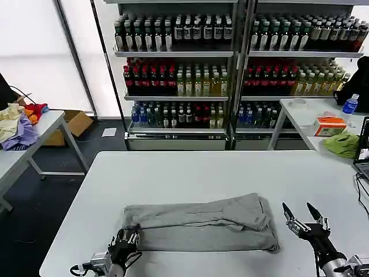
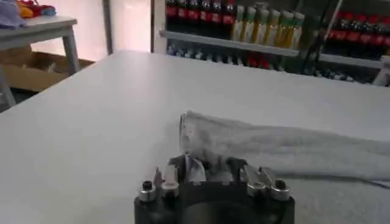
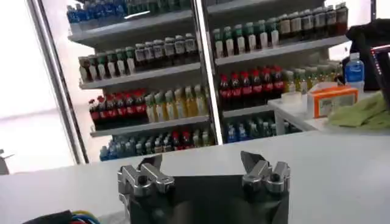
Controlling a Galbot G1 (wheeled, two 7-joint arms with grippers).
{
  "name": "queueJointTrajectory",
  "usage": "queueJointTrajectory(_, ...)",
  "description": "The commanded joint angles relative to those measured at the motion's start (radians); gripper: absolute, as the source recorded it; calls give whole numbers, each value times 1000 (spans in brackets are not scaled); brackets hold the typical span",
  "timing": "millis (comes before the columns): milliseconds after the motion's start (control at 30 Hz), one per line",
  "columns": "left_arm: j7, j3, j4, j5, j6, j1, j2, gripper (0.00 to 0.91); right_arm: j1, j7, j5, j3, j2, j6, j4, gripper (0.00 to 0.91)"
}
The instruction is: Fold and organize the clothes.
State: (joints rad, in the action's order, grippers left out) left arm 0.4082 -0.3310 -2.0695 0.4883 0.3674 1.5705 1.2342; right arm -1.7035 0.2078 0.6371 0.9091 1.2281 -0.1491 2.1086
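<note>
Near the front edge of the table (image 1: pixel 190 167), a folded light grey shirt (image 1: pixel 202 228) lies lengthwise.

Left gripper (image 1: pixel 124 245) pinches the shirt's end at the near-left edge, fingers (image 2: pixel 173 176) closed on cloth, likely to draw the next fold. Right gripper (image 1: pixel 305 222) hovers beside the opposite end, fingers (image 3: pixel 143 176) spread wide, empty. Left wrist view confirms the pinched hem.

Soft matt grey cotton shirt (image 1: pixel 202 224), smooth matt white table (image 1: pixel 190 173), metal-tipped left hand (image 1: pixel 124 245)
</note>
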Motion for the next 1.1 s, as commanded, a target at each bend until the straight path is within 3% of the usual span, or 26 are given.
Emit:
queueJointTrajectory(33, 16, 12, 22, -35, -26, 5, 48, 10, -3, 7, 8, 2, 7, 12, -3, 907)
queueJointTrajectory(267, -22, -76, 6, -12, -55, 9, 55, 10, -1, 7, 9, -8, 1, 6, -1, 907)
queueJointTrajectory(467, -78, -303, -44, 103, -37, -12, -4, 10, 5, 5, 14, -8, -11, 2, 1, 907)
queueJointTrajectory(633, -184, -528, 38, 169, -26, -32, -146, 10, 2, 2, 18, -12, -18, 2, -1, 907)
queueJointTrajectory(667, -206, -577, 74, 198, -12, -30, -203, 10, 0, 2, 18, -12, -20, 3, 1, 907)
queueJointTrajectory(867, -264, -680, 169, 280, -31, 17, -387, 10, -10, 1, 21, -6, -22, 5, 1, 907)
queueJointTrajectory(1100, -281, -677, 129, 331, 1, -10, -451, 10, -26, 0, 21, -2, -15, 10, 10, 907)
